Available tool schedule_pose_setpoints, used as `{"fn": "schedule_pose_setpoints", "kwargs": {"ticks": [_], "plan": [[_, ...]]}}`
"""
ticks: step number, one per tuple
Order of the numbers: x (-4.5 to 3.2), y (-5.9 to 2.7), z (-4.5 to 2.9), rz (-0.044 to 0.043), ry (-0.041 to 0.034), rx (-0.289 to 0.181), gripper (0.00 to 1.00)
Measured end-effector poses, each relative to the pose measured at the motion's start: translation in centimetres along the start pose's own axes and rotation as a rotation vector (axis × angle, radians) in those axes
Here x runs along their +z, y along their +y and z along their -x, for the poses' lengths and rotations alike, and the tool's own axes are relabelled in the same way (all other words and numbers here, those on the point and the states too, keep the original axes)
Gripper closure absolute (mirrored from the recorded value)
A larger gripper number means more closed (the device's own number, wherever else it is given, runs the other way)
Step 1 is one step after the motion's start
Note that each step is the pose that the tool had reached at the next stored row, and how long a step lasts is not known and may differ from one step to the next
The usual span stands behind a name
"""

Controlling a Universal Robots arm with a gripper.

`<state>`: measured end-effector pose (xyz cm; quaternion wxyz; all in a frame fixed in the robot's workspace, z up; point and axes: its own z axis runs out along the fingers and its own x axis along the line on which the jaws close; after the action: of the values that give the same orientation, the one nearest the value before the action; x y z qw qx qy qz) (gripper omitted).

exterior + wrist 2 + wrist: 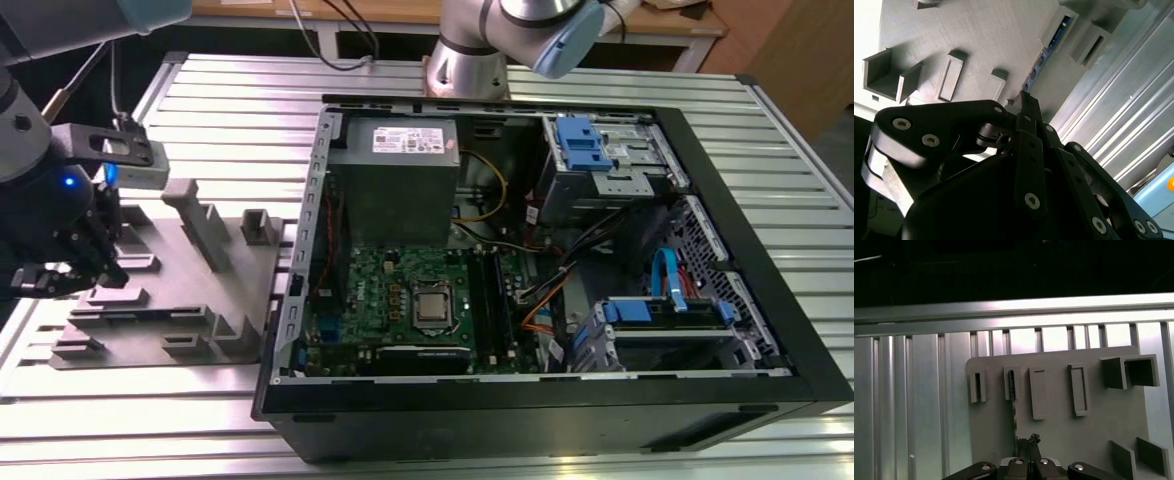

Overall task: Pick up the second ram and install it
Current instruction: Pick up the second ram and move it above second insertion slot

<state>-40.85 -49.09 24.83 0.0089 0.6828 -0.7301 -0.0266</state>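
We see the gripper (60,255) low over the grey holder plate (187,300) at the exterior view's left, well apart from the open computer case (747,250), which lies on its side on the slatted aluminium tabletop (534,75). In both wrist views the second ram (1014,410) (1046,55) stands on its edge on the holder plate (1064,430) (979,40). It shows as a thin dark line, with its far end tucked into a small slotted bracket (1011,382) and a touch of blue-green showing there in the second wrist view. Its near end runs straight into the tip of the gripper (1028,442) (1026,100), where the black fingers (1035,446) (1029,120) are drawn almost together and, as far as we can judge, pinch that end of the stick between them. The ram looks to us still seated in the plate rather than raised from it. Other raised pockets and brackets stand on the plate around it. Inside the case we make out the green motherboard (387,300) with its processor socket (430,305), the long black memory slots (487,300) just beside it toward the exterior view's right, the grey power supply (394,190) behind the board, and blue drive brackets (574,140) further right
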Motion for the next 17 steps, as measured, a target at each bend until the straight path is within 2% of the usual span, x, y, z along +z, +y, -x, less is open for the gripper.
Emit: {"fn": "schedule_pose_setpoints", "kwargs": {"ticks": [14,15,17], "plan": [[1.66,0.09,-0.65,0.0009,0.0016,-0.027,0.93],[1.74,0.09,-0.67,0.0010,0.0001,-0.030,0.93],[1.90,0.09,-0.71,0.0006,-0.0082,-0.035,0.93]]}}
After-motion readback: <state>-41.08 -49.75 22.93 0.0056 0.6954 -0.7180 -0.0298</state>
